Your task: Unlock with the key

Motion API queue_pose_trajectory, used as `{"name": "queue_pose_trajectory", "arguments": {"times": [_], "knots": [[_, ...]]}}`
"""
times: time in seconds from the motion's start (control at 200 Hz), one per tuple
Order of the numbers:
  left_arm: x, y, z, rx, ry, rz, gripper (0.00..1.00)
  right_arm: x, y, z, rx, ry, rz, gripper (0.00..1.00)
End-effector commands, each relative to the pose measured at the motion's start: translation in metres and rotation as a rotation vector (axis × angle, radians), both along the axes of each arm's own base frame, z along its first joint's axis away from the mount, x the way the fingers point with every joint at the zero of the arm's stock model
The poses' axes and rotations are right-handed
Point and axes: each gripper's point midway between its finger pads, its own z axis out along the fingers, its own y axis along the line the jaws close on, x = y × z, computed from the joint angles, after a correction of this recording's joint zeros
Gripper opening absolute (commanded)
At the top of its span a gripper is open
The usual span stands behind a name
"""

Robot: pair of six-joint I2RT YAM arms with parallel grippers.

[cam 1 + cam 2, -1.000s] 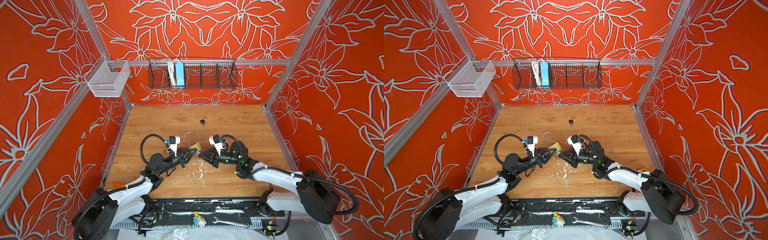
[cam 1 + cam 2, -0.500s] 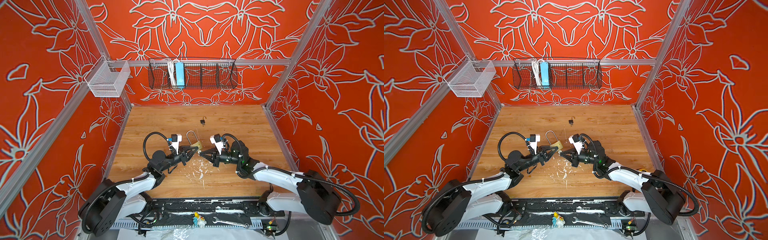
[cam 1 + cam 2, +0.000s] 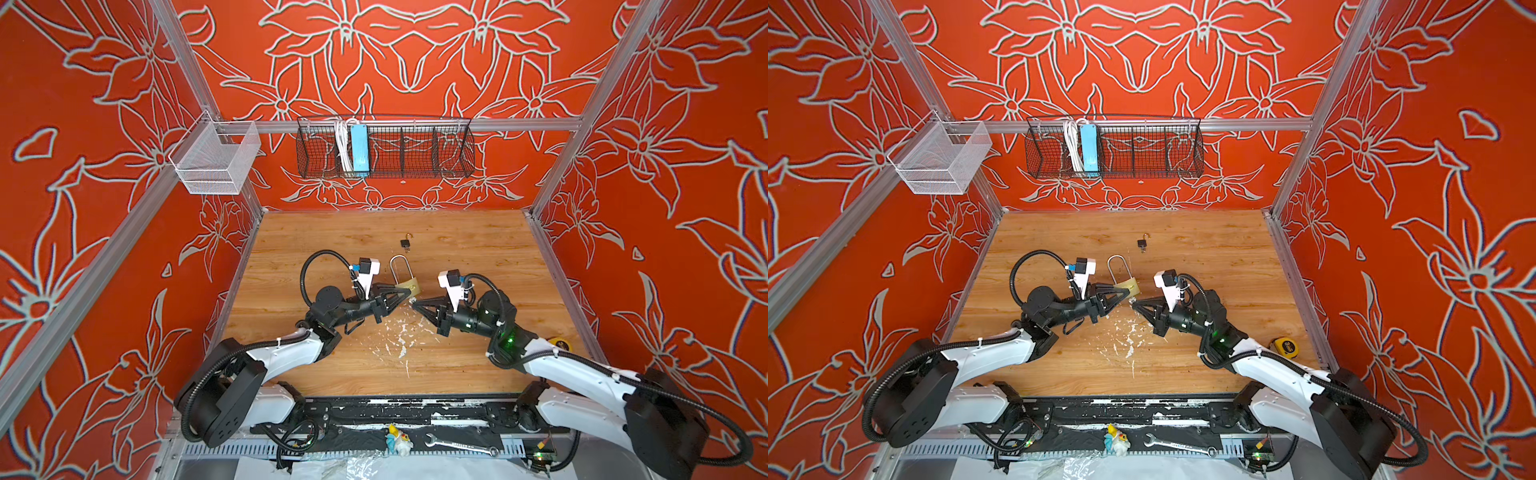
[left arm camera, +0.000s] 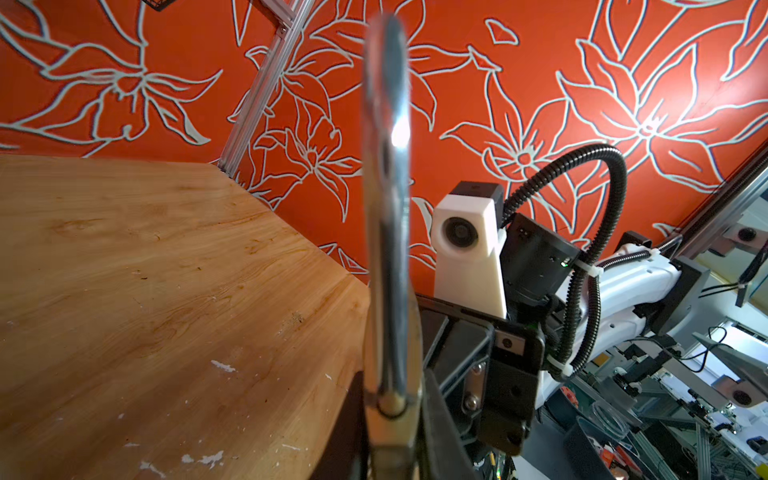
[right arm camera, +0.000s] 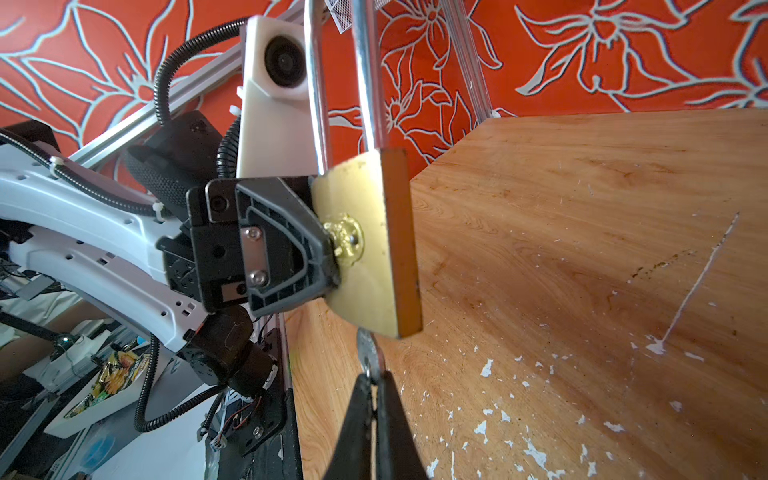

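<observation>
My left gripper (image 3: 404, 293) is shut on the brass body of a long-shackled padlock (image 3: 409, 286), holding it upright above the wooden table (image 3: 478, 257). In the left wrist view the steel shackle (image 4: 386, 208) rises edge-on between my left fingers (image 4: 436, 432). Its brass face (image 5: 365, 249) is near the middle of the right wrist view, with a left finger (image 5: 286, 245) pressed against it. My right gripper (image 5: 374, 380) is shut on a small silver key (image 5: 368, 353), which meets the underside of the padlock body. Whether its blade is inside the keyhole is hidden. The right gripper (image 3: 1133, 304) sits tip to tip with the left gripper (image 3: 1125, 293).
A small dark padlock (image 3: 406, 243) lies farther back on the table. A yellow tape measure (image 3: 1286, 345) sits by the right wall. A black wire basket (image 3: 384, 147) and a white mesh basket (image 3: 216, 160) hang above. A wrench (image 3: 461, 444) lies on the front rail.
Both grippers and the padlock have shifted slightly right and toward the back. The right jaws have closed a little tighter on the key.
</observation>
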Motion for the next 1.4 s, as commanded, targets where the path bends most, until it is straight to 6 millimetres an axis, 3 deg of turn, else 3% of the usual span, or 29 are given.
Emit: {"name": "queue_pose_trajectory", "arguments": {"times": [0.0,0.525,0.751,0.976,1.156,1.341,1.396], "knots": [[-0.023,-0.023,-0.018,0.053,0.01,-0.117,0.0,0.008,-0.009,0.054,0.15,-0.13,-0.06,0.0],[-0.02,-0.051,-0.055,0.202,0.048,-0.149,0.0,0.007,-0.028,0.097,0.237,-0.206,-0.08,0.0],[-0.03,-0.058,-0.054,0.203,0.024,-0.242,0.0,0.01,-0.051,0.114,0.295,-0.219,-0.116,0.0],[-0.031,-0.052,-0.048,0.248,-0.01,-0.215,0.0,0.027,-0.037,0.086,0.242,-0.138,-0.097,0.0],[-0.029,-0.055,-0.054,0.267,0.006,-0.226,0.0,0.029,-0.048,0.116,0.26,-0.197,-0.134,0.0],[-0.027,-0.057,-0.057,0.282,0.016,-0.228,0.0,0.024,-0.041,0.101,0.276,-0.164,-0.089,0.0],[-0.025,-0.058,-0.061,0.301,0.023,-0.221,0.0,0.027,-0.043,0.105,0.285,-0.167,-0.103,0.0]]}}
